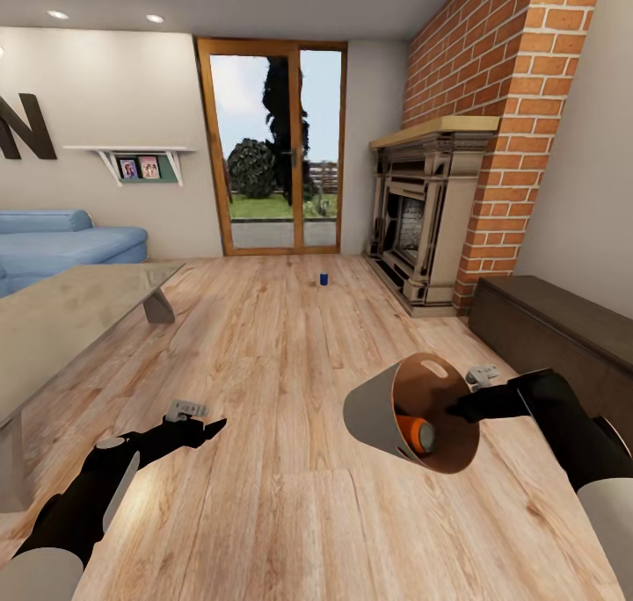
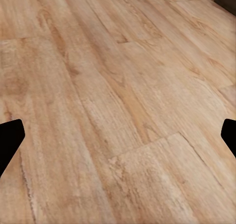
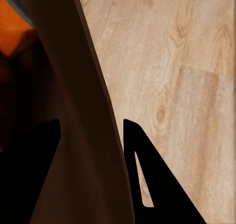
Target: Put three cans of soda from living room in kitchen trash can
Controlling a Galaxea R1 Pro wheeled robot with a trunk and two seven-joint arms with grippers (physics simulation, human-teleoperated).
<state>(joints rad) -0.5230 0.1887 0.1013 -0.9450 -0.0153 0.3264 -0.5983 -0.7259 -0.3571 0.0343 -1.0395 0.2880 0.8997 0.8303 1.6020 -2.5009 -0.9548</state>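
Observation:
In the head view my right gripper (image 1: 457, 408) is shut on the rim of the light-grey trash can (image 1: 376, 418), holding it tilted above the wood floor with its mouth toward me. An orange soda can (image 1: 417, 435) with a grey top lies inside against the orange-brown wall. A dark blue soda can (image 1: 323, 278) stands on the floor far ahead, near the glass door. The right wrist view shows the gripper (image 3: 91, 123) clamped across the bin wall (image 3: 73, 81), with the orange can (image 3: 12, 32) beyond. My left gripper (image 1: 209, 425) (image 2: 118, 130) hangs open over bare floor.
A long grey low table (image 1: 61, 320) stands at the left with a blue sofa (image 1: 61, 241) behind it. The beige fireplace (image 1: 426, 223) and brick chimney (image 1: 519, 100) are at the right, then a dark low cabinet (image 1: 563, 329). Open wood floor runs toward the glass door (image 1: 272, 144).

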